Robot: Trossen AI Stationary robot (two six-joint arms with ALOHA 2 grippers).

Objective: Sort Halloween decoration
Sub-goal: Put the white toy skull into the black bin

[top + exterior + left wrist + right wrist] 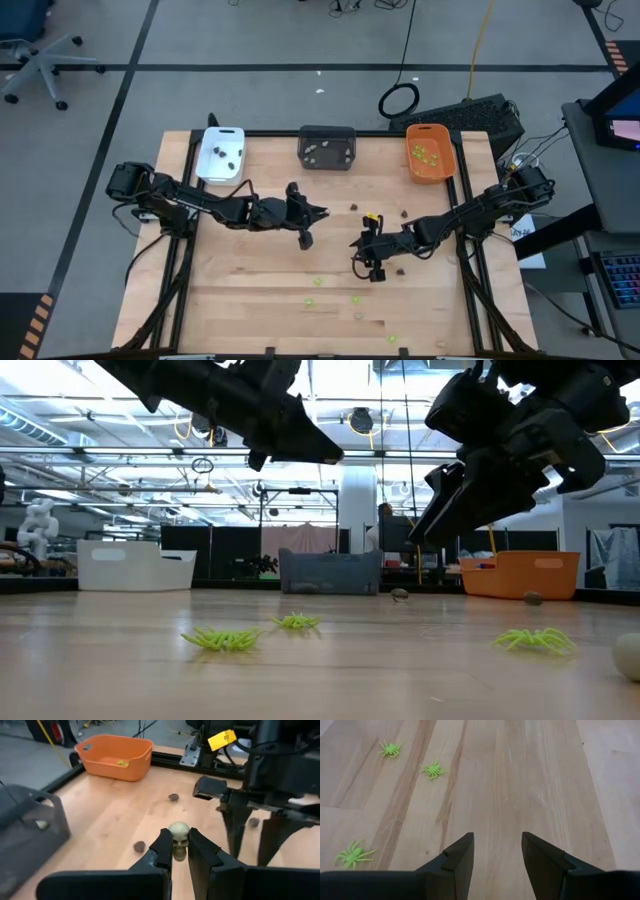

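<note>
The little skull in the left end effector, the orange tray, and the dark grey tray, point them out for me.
skull [178, 836], left wrist view, on its forehead.
orange tray [431, 166], high view, on its near wall.
dark grey tray [328, 160], high view, on its near wall.

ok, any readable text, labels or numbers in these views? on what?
Yellow tag on the right arm: printed marks, too blurred to read.
Monitor right of the table: lit, nothing legible.
Trays, table, decorations: no text.

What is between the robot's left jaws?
A tiny pale beige plastic skull is pinched between the left gripper jaws, above the wooden table, as the left wrist view shows.
</note>
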